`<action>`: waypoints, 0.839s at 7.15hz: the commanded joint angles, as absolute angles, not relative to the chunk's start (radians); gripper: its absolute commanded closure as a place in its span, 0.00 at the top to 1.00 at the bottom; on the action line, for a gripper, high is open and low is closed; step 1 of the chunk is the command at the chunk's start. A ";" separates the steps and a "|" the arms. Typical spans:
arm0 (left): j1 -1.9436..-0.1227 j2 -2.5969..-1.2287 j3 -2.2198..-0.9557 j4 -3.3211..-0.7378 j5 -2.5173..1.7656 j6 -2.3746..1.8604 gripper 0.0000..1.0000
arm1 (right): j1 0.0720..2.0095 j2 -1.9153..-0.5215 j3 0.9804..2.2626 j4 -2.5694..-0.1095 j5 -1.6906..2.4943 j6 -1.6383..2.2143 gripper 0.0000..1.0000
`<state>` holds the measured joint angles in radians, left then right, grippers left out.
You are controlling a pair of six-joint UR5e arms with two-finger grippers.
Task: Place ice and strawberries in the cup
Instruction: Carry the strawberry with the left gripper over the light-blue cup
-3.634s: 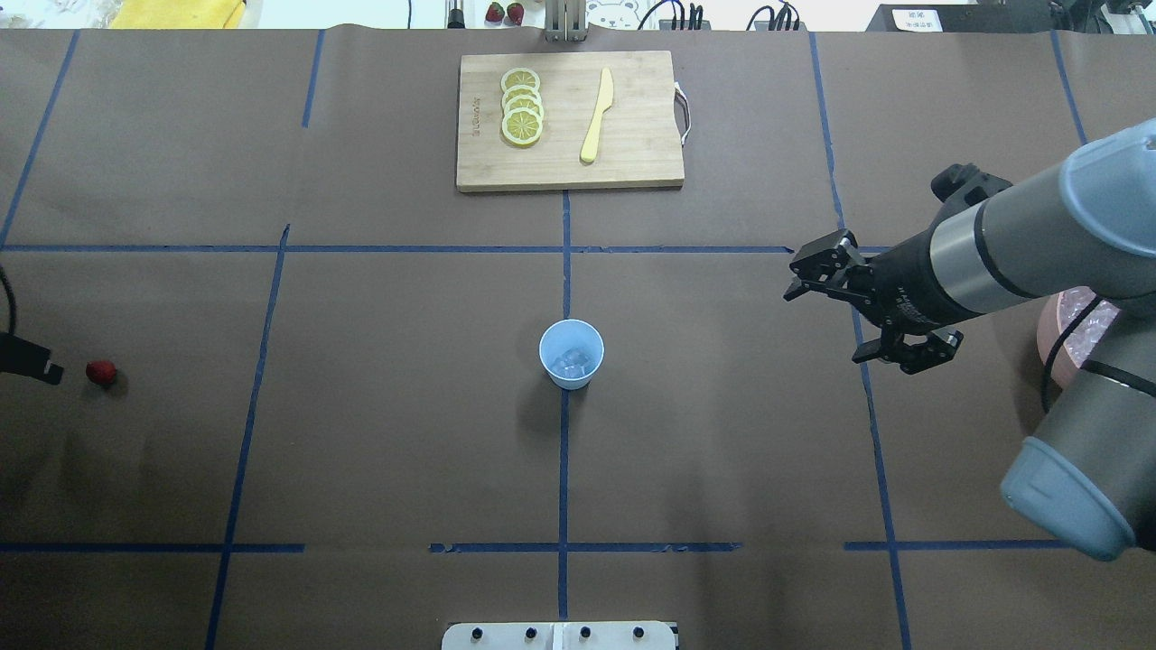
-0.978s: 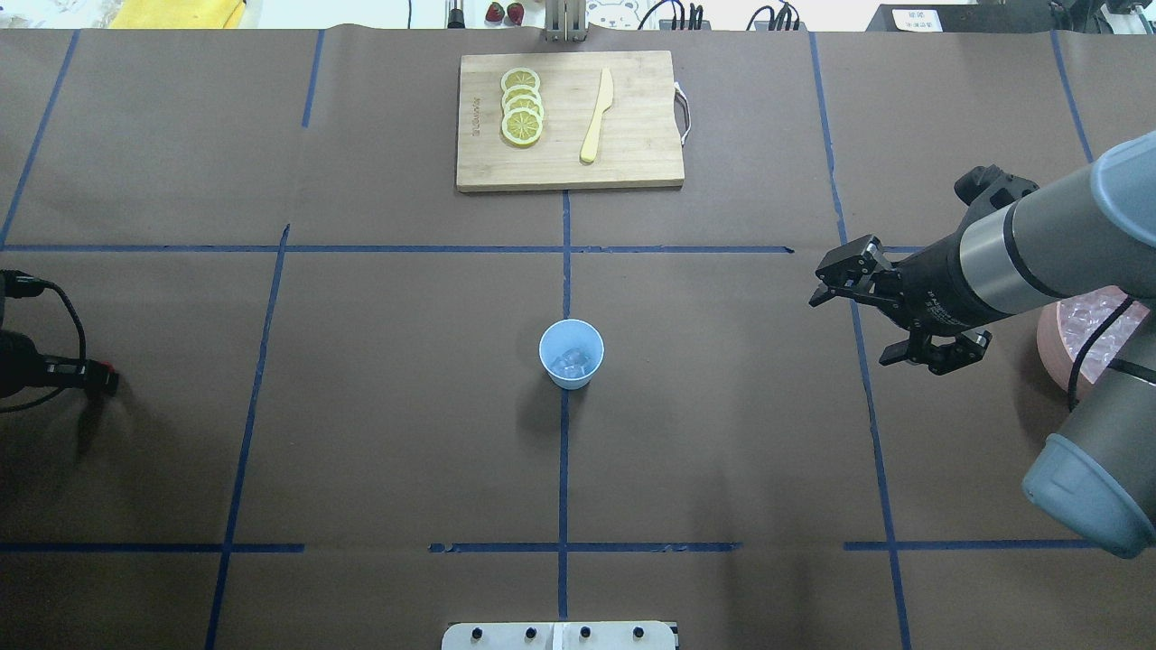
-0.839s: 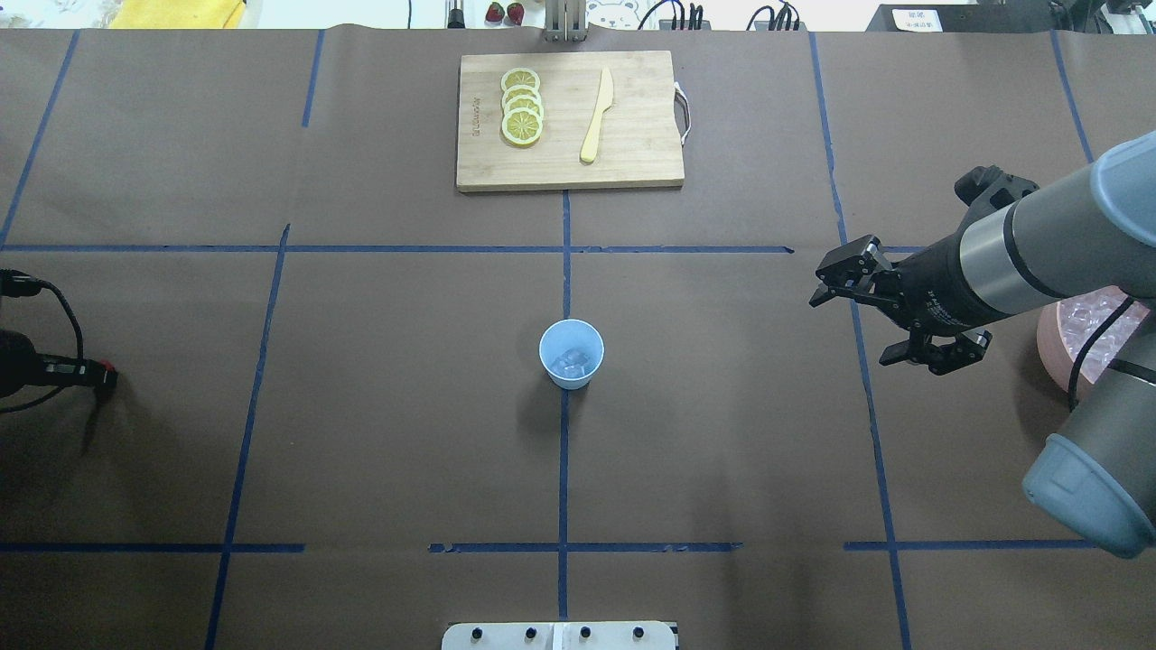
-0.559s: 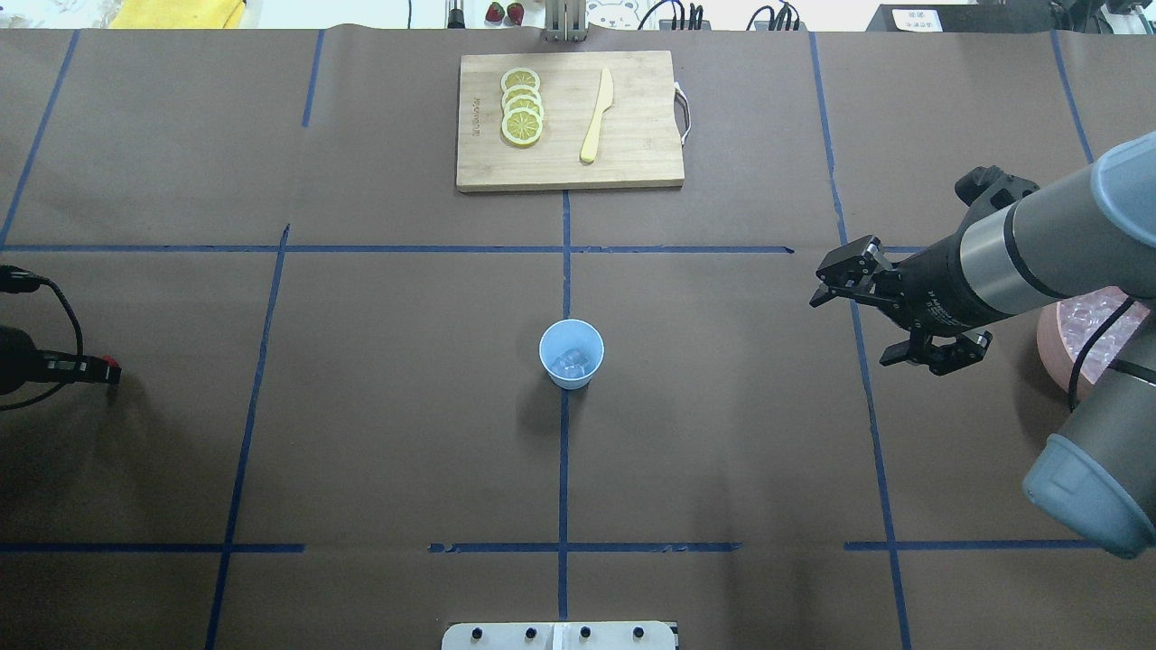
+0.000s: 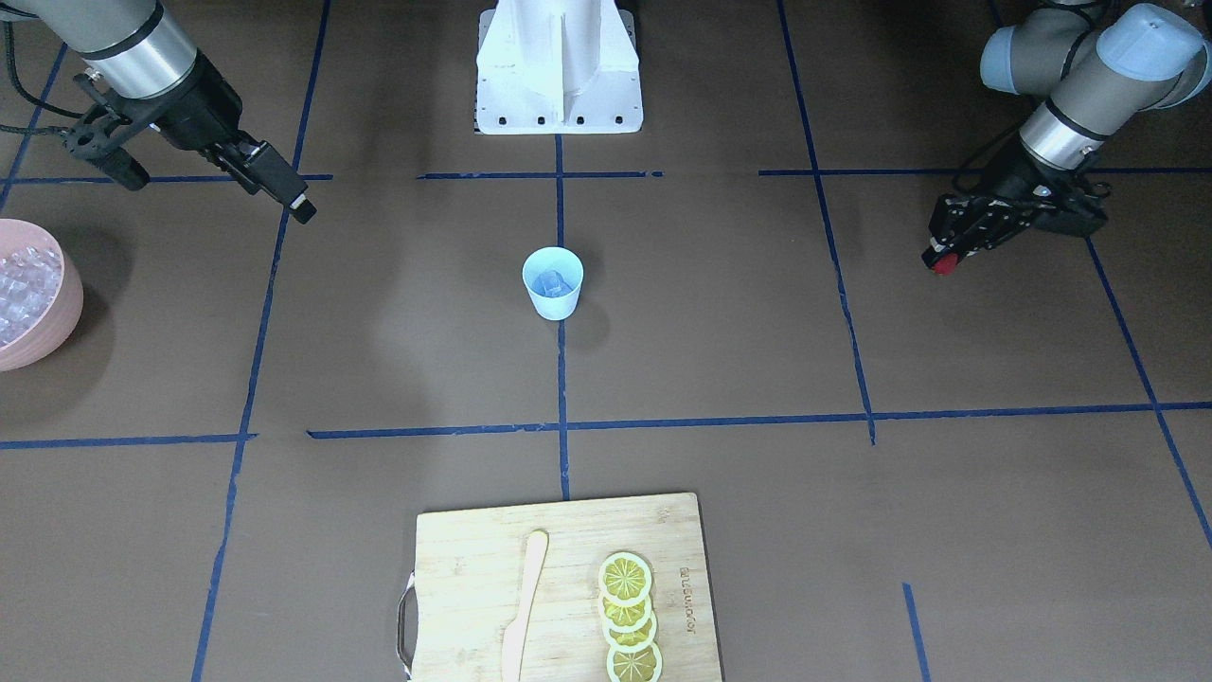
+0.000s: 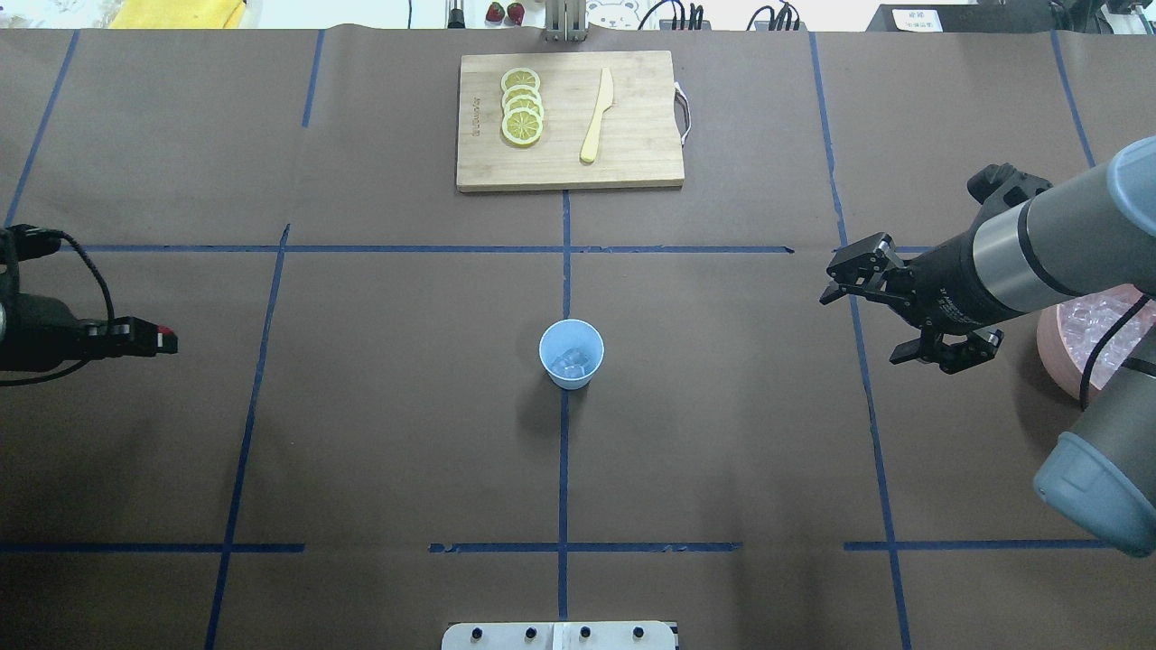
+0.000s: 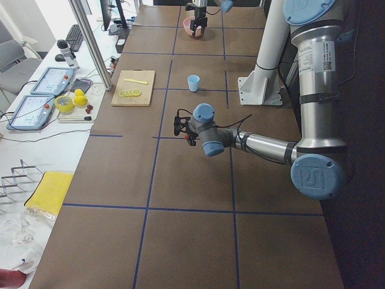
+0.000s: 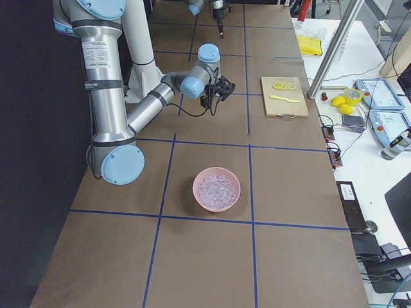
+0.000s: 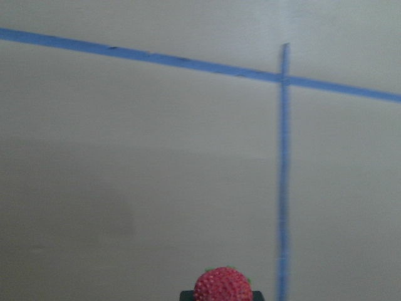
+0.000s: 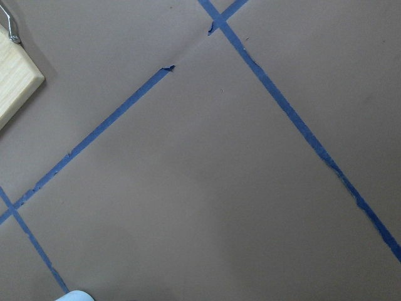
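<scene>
Vs 0.6 s ago, left pincer [image 6: 165,341] is further in from the frame's left edge & slightly higher, clamped on the strawberry [image 9: 222,286]. Right pincer [image 6: 859,329] is a touch further right, jaws spread, nothing in it. Strawberry: tiny, red, seeded skin, off the bench [image 6: 406,451], well left of the cup [image 6: 571,354]. Cup: light blue, upright, frame centre, clear ice [image 6: 571,364] inside.

The table [image 6: 379,451] is covered in brown paper, with blue tape lines [image 6: 563,469] making big squares. In the left side view, a white bench [image 7: 36,129] with two trays [image 7: 53,80] sits at 9 o'clock, beside a metal post [image 7: 92,51].
</scene>
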<state>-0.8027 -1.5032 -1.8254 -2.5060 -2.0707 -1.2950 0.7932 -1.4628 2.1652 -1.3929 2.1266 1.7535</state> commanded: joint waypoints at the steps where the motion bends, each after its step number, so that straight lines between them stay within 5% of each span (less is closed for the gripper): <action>1: -0.718 -1.758 -1.844 -2.339 -2.068 -1.458 0.00 | 0.811 -1.480 2.167 -1.393 2.129 1.733 1.00; 6: -0.495 -2.267 -1.691 -1.959 -1.901 -1.578 0.05 | 0.831 -1.499 2.166 -1.393 2.129 1.697 1.00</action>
